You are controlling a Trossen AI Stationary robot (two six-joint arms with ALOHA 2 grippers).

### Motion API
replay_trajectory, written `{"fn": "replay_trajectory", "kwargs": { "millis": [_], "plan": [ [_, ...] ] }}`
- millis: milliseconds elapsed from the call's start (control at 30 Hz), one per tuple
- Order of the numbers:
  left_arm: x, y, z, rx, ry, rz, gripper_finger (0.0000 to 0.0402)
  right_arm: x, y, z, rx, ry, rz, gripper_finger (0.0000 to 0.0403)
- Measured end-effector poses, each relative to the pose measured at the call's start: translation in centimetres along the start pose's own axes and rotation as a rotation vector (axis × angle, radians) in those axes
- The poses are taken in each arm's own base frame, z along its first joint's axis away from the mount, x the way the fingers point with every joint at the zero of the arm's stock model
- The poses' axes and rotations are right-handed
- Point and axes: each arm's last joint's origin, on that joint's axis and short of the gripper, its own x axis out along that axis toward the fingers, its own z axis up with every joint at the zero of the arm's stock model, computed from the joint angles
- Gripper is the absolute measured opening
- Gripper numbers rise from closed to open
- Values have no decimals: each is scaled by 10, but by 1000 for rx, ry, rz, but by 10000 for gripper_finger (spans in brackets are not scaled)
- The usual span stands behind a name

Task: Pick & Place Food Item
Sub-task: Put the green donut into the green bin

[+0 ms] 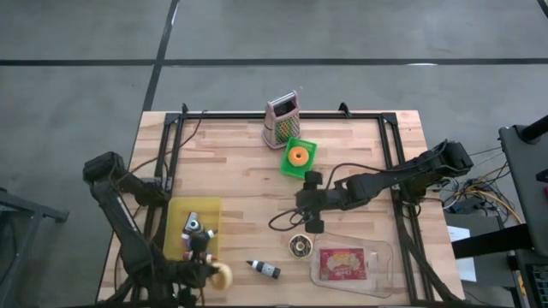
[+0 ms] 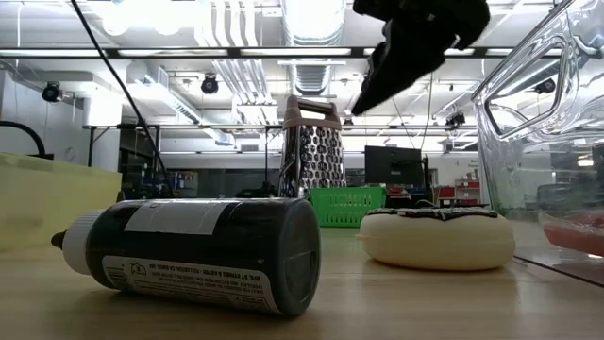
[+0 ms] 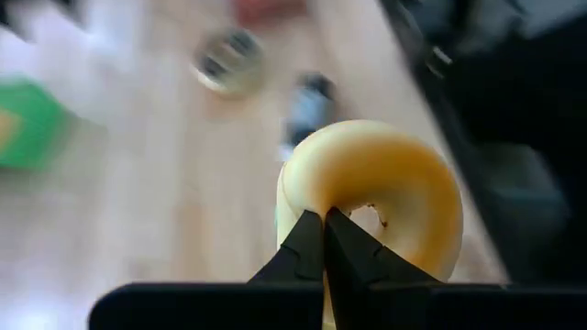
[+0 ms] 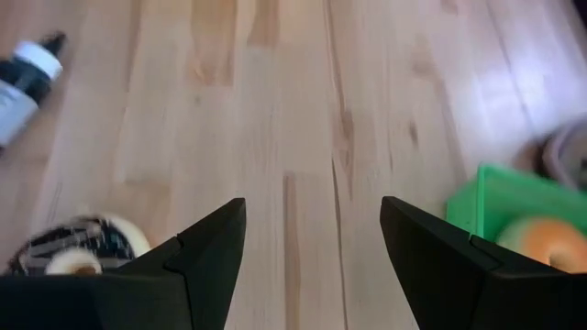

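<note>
On the wood table (image 1: 231, 171) we see the left gripper (image 1: 208, 272) at 7 o'clock pinching a plain donut (image 1: 221, 275) to carry it, while the right gripper (image 1: 306, 212), jaws spread and empty, hovers mid-table above the chocolate donut (image 1: 299, 246).

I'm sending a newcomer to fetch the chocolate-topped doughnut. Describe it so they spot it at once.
Start at the clear plastic tray near the table's front edge. Just left of it lies the doughnut, below the open right gripper. Its dark striped icing sets it apart from the plain doughnut in the left gripper.
</note>
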Motion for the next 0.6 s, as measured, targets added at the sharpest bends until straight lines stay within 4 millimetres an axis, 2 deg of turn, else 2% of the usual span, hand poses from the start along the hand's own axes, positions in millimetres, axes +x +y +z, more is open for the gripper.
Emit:
{"fn": "replay_trajectory", "kwargs": {
  "millis": [167, 300, 600],
  "plan": [
    [-3, 19, 4, 75, -183, 287, 0, 3, 2, 7, -44, -137, 16, 247],
    [2, 35, -1, 107, -284, 523, 0, 7, 4, 12, -80, -293, 21, 247],
    [25, 74, -25, 47, -359, 789, 0, 11, 4, 7, -92, -516, 15, 246]
  ]
}}
